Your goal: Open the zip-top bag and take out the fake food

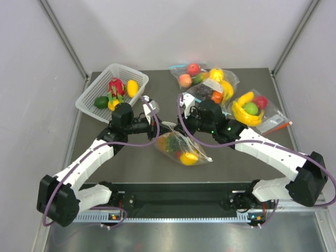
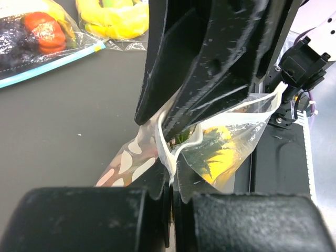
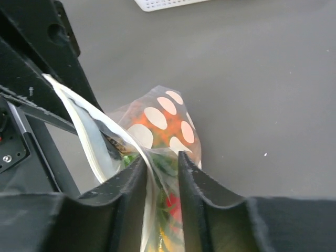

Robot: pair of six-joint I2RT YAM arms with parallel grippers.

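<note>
Your left pincer (image 2: 172, 199) is closed on one lip of the dotted zip-top bag (image 2: 231, 139); the white zip strip runs straight into its tips. Directly in front of it, almost touching, the right pincer (image 3: 160, 170) is closing on the opposite lip. From both pincers the bag slopes down to the table (image 1: 226, 168).

I judge that you are in the opening step. A gap shows between the two lips, and through it you see the green crown and yellow body of the toy pineapple (image 2: 215, 155). How far the seal is parted along its length I cannot tell. None of the fake food is out yet. The yellow-orange fruit (image 1: 189, 156) sits at the bottom end of the bag, far from both pincers.

The next move calls for closing the right pincer while the left one lets go, so that the thin film does not slip from the pads. After that, one pincer must reach in, so the other needs a firm hold.

The main obstacle is the pincers themselves, which crowd the mouth. Ahead and left of the left pincer lies an undotted bag with blue zip strip (image 2: 31, 52), and beyond it a bag of bananas (image 2: 113, 21). Both are well apart from the work. Far ahead of the right pincer stands the white basket (image 1: 129, 71).
</note>
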